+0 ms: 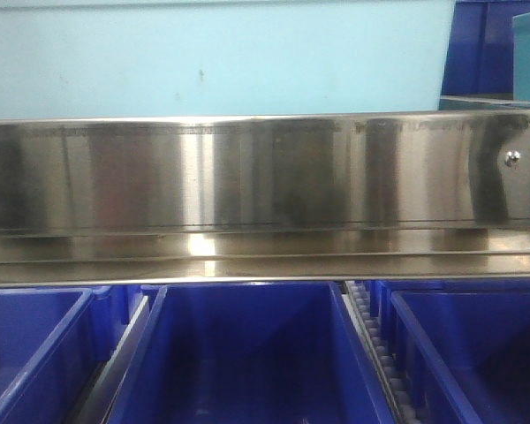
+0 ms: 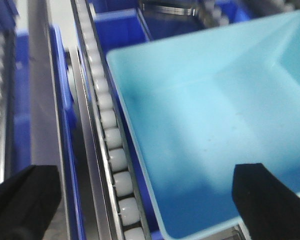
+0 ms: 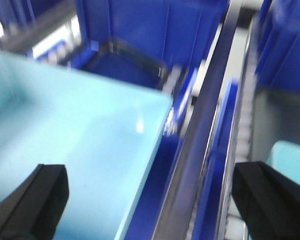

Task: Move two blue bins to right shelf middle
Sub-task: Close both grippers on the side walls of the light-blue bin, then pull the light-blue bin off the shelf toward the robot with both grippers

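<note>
A light blue bin point(image 1: 221, 57) stands on the upper shelf level behind a steel rail point(image 1: 265, 172). Below the rail sit three dark blue bins, one in the middle point(image 1: 247, 353), one at left point(image 1: 26, 344) and one at right point(image 1: 477, 344). My left gripper point(image 2: 147, 205) is open, its black fingers point(image 2: 20, 202) wide apart astride the left rim of the light blue bin point(image 2: 210, 115). My right gripper point(image 3: 150, 205) is also open, astride the right rim of the light blue bin point(image 3: 75, 140). Neither gripper shows in the front view.
White roller tracks point(image 2: 112, 145) and steel dividers point(image 3: 195, 165) run alongside the bin. More dark blue bins point(image 3: 155, 30) stand further back. A second light blue bin point(image 3: 290, 160) shows at the right, and a dark blue bin point(image 1: 499, 44) sits at the upper right.
</note>
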Robot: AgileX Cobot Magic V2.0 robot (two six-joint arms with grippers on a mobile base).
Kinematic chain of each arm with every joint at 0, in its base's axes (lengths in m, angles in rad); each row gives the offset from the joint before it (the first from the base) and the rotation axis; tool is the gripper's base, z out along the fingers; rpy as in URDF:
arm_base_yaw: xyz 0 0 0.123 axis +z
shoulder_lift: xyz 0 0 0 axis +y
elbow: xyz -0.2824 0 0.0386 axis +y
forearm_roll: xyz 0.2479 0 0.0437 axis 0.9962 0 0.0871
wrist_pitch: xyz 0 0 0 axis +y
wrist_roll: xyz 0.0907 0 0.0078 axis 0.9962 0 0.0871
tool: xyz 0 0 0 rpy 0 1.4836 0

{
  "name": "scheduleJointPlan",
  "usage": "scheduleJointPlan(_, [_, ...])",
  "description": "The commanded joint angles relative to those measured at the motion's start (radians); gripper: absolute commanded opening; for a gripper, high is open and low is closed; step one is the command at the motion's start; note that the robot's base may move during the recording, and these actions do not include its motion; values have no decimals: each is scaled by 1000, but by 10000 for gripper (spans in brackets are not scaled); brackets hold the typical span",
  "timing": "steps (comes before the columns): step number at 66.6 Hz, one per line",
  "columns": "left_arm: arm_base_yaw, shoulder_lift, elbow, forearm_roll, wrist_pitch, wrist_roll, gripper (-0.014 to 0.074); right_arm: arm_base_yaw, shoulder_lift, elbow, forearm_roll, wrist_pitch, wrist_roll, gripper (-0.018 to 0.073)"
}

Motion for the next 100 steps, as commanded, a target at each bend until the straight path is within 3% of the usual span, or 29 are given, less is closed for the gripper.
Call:
scheduleJointPlan(1, [-8, 70, -57, -16, 48, -26, 599, 1, 89, -99, -10, 108, 11, 538])
scheduleJointPlan(9, [-8, 182, -88, -35, 75, -31, 599, 1, 220, -178, -10, 159, 15, 538])
scheduleJointPlan(27, [-8, 360, -90, -37, 75, -42, 599, 1, 393, -189, -11, 143, 75, 538])
scheduleJointPlan(52, [-8, 418, -90, -33, 32, -43, 577, 1, 518, -189, -3, 127, 95, 505])
scheduleJointPlan(61, [-8, 418, -90, -33, 30, -49, 396, 1, 532, -189, 5, 132, 96, 286])
scheduleJointPlan(74, [-8, 418, -90, -33, 36, -49, -62, 1, 532, -189, 5, 151, 96, -167])
scheduleJointPlan(76, [-8, 418, -90, -33, 40, -49, -110, 1, 532, -189, 5, 153, 101, -161])
scheduleJointPlan(100, [-8, 418, -106, -33, 69, -49, -111, 1, 507, -189, 5, 168, 110, -153])
